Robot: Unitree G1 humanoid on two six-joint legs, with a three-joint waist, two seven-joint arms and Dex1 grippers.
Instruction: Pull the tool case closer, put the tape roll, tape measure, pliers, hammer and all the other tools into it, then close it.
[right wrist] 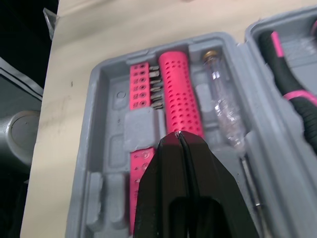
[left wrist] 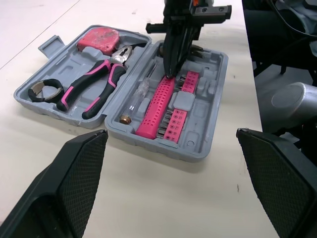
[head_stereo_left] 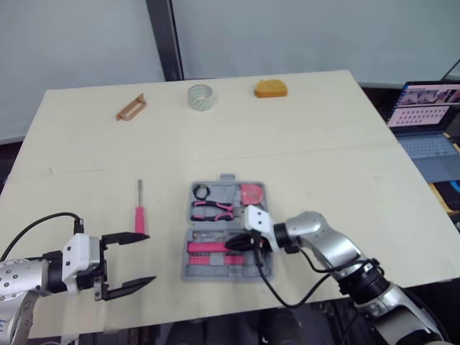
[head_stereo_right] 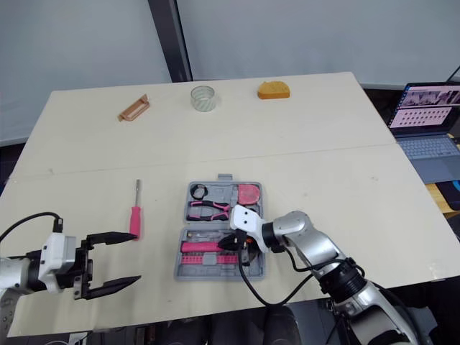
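Note:
The grey tool case (head_stereo_left: 215, 277) lies open at the table's front middle. Its far half holds pink-and-black pliers (head_stereo_left: 210, 209), a pink tape measure (head_stereo_left: 252, 193) and a small black ring (head_stereo_left: 200, 191). Its near half holds a pink perforated handle (right wrist: 181, 99), pink bit strips and a clear tester screwdriver (right wrist: 223, 106). My right gripper (right wrist: 178, 136) is shut with nothing in it, its tips just over that handle's end. To the left of the case my left gripper (head_stereo_left: 140, 260) stands open and empty. A pink screwdriver (head_stereo_left: 139, 215) lies just beyond it.
At the table's back lie a clear tape roll (head_stereo_left: 200, 98), an orange pad (head_stereo_left: 271, 88) and a brown handle-shaped piece (head_stereo_left: 131, 107). A laptop (head_stereo_left: 431, 129) stands off the table's right edge. A seam crosses the table behind the case.

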